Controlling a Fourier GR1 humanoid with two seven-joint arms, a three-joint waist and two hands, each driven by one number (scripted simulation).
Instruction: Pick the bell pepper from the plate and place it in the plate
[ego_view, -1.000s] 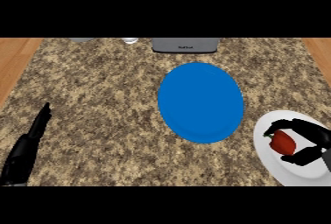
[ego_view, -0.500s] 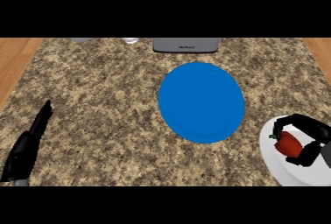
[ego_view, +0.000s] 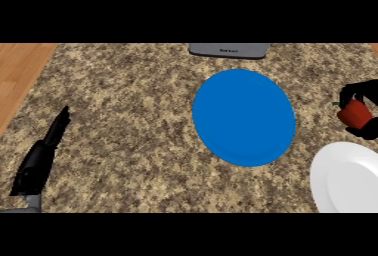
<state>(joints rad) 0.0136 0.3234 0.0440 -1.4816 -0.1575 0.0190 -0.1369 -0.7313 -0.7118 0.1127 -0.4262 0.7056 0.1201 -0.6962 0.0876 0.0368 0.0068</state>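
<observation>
A red bell pepper (ego_view: 354, 113) hangs at the right edge of the head view, above the counter and beyond the white plate (ego_view: 345, 180). My right hand (ego_view: 363, 98) is curled round the pepper; part of that hand is cut off by the view's edge. The blue plate (ego_view: 244, 116) lies bare in the middle of the counter, to the left of the pepper. The white plate at the lower right has nothing on it. My left hand (ego_view: 43, 156) rests open at the lower left, fingers pointing up.
A grey appliance (ego_view: 229, 50) sits at the counter's far edge, behind the blue plate. A strip of wooden floor (ego_view: 18, 70) shows at the left beyond the speckled stone counter (ego_view: 125, 110).
My right hand has lifted the bell pepper off the white plate and carried it up and away from it. The view has shifted, so both plates sit further right.
</observation>
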